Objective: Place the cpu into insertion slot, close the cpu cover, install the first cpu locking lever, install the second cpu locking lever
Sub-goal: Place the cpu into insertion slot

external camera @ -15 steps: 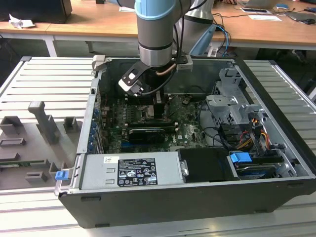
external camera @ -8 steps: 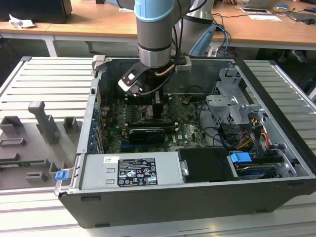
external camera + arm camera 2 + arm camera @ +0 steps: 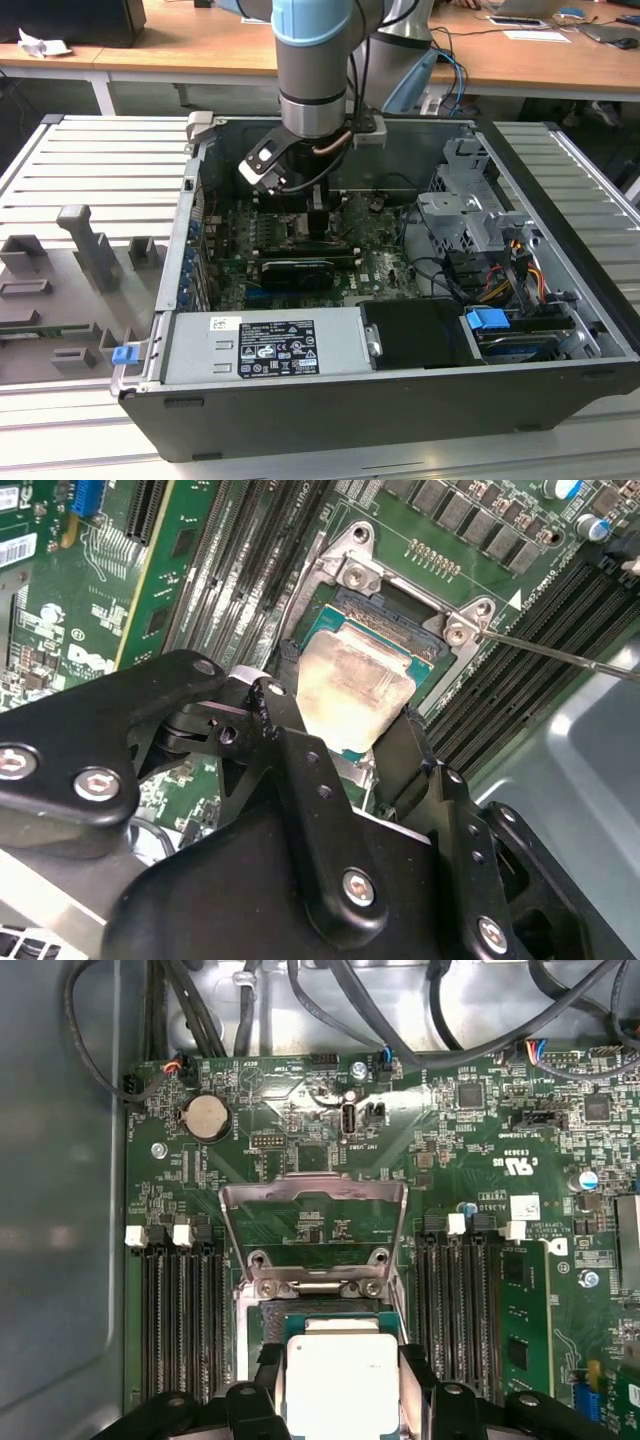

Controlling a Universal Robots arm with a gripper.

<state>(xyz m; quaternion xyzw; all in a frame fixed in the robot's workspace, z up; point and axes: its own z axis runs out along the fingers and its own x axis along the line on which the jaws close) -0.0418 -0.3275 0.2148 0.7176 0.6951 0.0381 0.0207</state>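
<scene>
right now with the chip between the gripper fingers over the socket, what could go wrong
1. In the second wrist view the chip looks tilted over the socket. Seated like that, it might sit skewed and stress the contacts.
2. The cover stands open just past the chip, so it could drop or get knocked by the gripper.
3. A thin lever juts out from the socket's corner and could snag the gripper.
</scene>
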